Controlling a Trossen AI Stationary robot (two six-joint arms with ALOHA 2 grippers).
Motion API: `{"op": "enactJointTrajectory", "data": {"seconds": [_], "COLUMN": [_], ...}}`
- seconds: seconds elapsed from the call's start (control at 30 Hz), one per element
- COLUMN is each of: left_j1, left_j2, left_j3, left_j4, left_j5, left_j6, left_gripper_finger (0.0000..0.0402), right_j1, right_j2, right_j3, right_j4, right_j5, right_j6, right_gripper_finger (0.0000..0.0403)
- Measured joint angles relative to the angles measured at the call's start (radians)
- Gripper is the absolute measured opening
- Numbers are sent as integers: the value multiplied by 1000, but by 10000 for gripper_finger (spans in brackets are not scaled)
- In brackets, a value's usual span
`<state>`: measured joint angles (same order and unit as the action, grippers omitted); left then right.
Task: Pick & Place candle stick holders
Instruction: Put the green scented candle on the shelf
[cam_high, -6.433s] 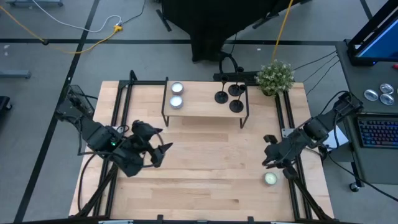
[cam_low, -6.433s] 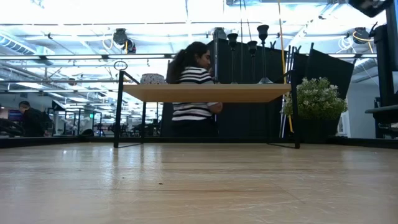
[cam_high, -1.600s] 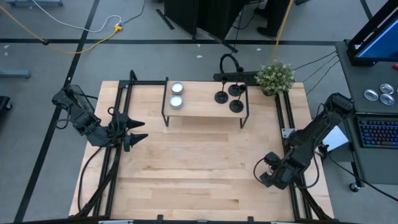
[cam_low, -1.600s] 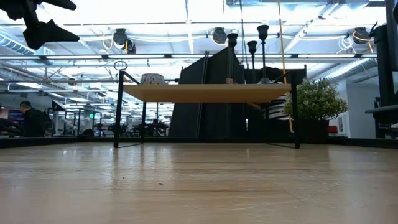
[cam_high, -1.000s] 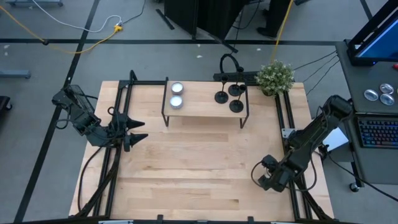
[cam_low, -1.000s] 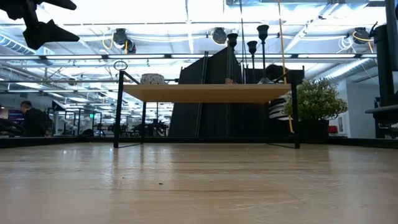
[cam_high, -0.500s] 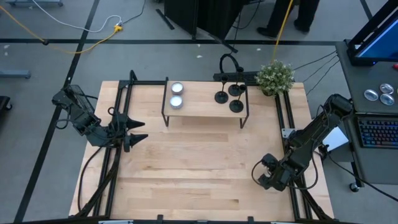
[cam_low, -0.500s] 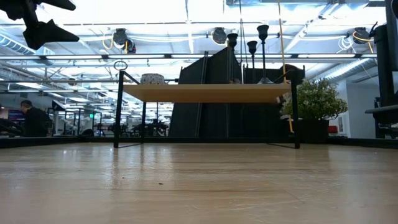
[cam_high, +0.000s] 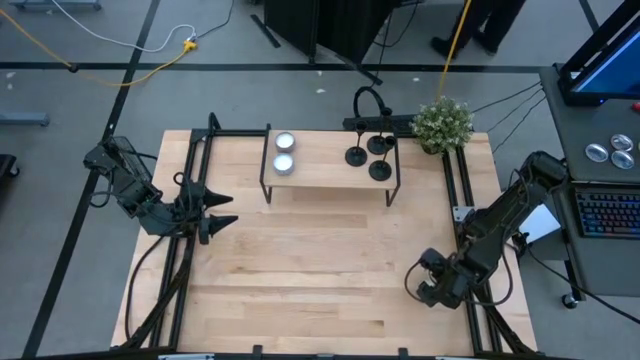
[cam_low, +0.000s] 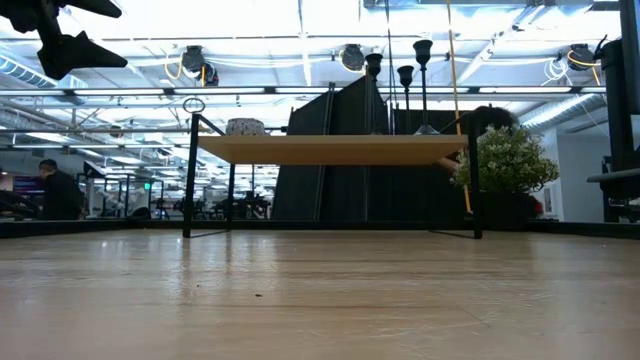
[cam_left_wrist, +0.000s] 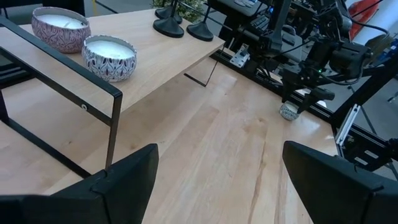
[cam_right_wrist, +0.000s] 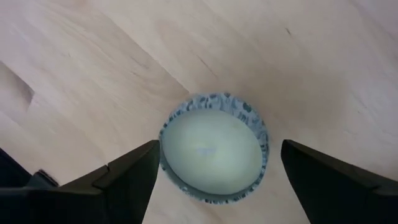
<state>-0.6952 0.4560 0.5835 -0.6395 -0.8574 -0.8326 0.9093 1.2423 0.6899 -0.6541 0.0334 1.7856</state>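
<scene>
My right hand (cam_right_wrist: 214, 180) is spread wide, straddling a candle (cam_right_wrist: 214, 149) on the table (cam_high: 320, 270) without touching it. My left hand (cam_high: 215, 210) waits wide open left of the shelf (cam_high: 325, 172). The holders (cam_high: 370, 155) stand on the shelf's right end, two candles on its left. No legible writing.

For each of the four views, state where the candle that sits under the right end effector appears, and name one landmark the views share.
High view: the small round patterned candle is hidden beneath the right end effector, near the table's right front corner.
Low view: not in it.
Left wrist view: candle on the tabletop, far across, below the right arm.
Right wrist view: candle centred between the open fingers.
Shared landmark: the raised wooden shelf; the right wrist view does not show it.
</scene>
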Motion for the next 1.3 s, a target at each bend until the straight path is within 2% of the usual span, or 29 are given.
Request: {"op": "enactJointTrajectory", "data": {"seconds": [0.17,0.37,1.3], "left_j1": [0,0,1], "left_j2": [0,0,0], "left_j3": [0,0,0], "left_j4": [0,0,0], "left_j5": [0,0,-8], "left_j6": [0,0,8], "left_gripper_finger": [351,351,351], "right_j1": [38,69,66], "right_j2": [0,-8,-7], "right_j3": [0,0,0], "right_j4": [0,86,105], "right_j5": [2,95,124], "right_j6": [46,79,6], "right_gripper_finger": [329,329,326]}}
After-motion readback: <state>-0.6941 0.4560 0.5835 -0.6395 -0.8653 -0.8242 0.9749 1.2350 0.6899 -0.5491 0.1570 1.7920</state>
